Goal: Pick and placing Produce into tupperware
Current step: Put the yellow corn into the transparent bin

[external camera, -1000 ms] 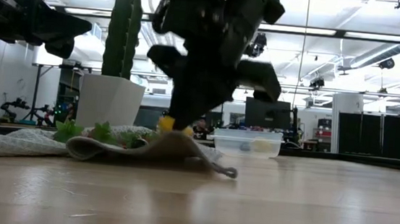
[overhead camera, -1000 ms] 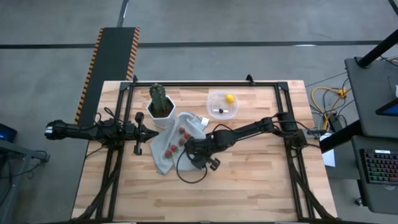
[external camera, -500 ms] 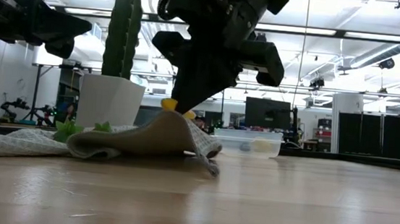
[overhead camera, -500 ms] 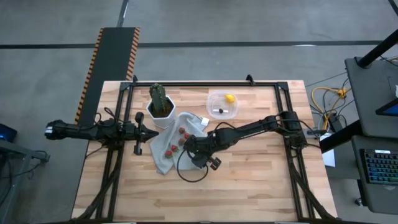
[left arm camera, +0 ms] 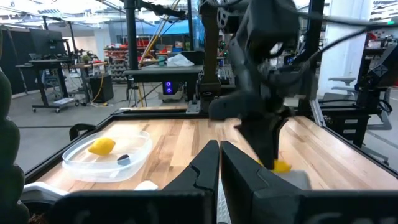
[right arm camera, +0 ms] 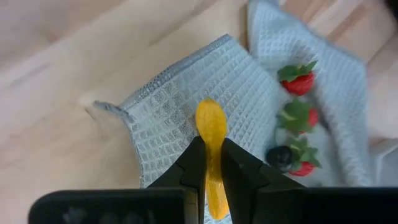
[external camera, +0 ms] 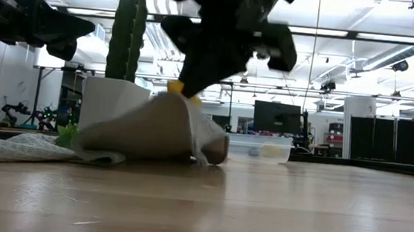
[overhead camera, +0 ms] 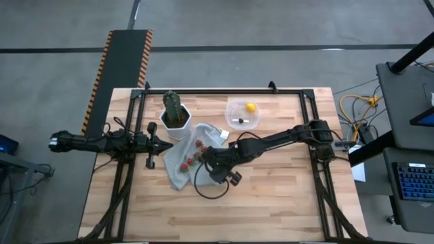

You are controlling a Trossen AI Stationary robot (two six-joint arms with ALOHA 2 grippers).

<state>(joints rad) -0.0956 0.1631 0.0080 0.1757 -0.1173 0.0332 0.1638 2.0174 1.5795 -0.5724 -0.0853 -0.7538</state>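
My right gripper is over a grey waffle towel and is shut on a yellow-orange elongated piece. The piece also shows in the low view. Red berries and a dark one lie on the towel. The clear tupperware stands at the far middle and holds a yellow lemon and a dark berry. My left gripper is shut and empty, left of the towel. My right gripper pinches the yellow-orange piece at its middle between its two fingers, which lie along it. The fingers come from above, slanting down. A part of the towel stands raised up to the piece. I cannot tell whether the fingers hold the cloth too.
A green cactus in a white pot stands at the towel's far left corner. Bare wood lies toward the near edge and on the right.
My right gripper has gone up with the yellow-orange piece. The towel's edge under it has risen from a low fold into a tall peak, while the rest of the towel has stayed on the table.
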